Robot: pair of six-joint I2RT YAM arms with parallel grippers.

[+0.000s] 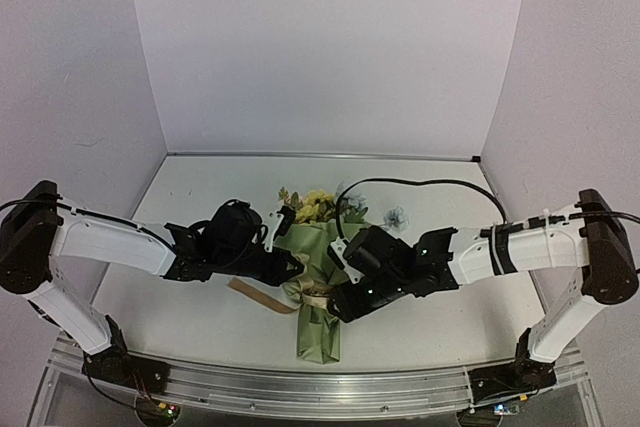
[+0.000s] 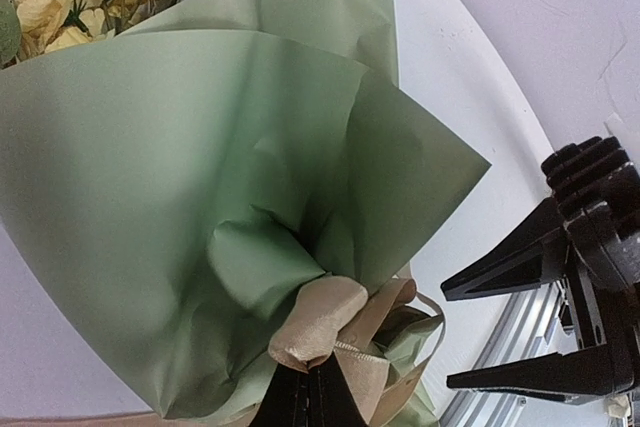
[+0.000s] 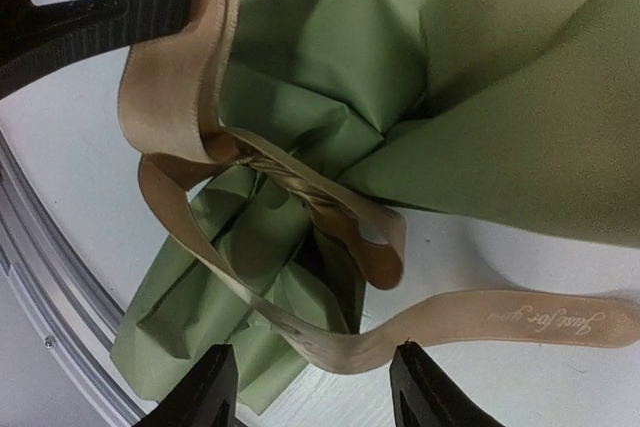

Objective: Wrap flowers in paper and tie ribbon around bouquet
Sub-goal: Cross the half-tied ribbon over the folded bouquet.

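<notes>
Currently cinching the ribbon round the pinched waist of the bouquet, lying flat at the middle of the tabletop between the two arms. Pointing the blooms toward the far wall and the folded stem end toward the near rail, with the long axis running near to far and tilting only slightly. Pinching a ribbon loop right at the knot with the left hand, fingers pressed together on it. Hovering the right hand over the lettered ribbon tail, fingers spread apart and gripping nothing. Judging the knot as not yet snug: probably needing the right hand closing on the free tail and pulling outward, away from the left, low along the tabletop rather than upward, so avoiding lifting or rolling the cone. Risking crumpling the olive paper or dragging the bouquet sideways if pulling unevenly.
</notes>
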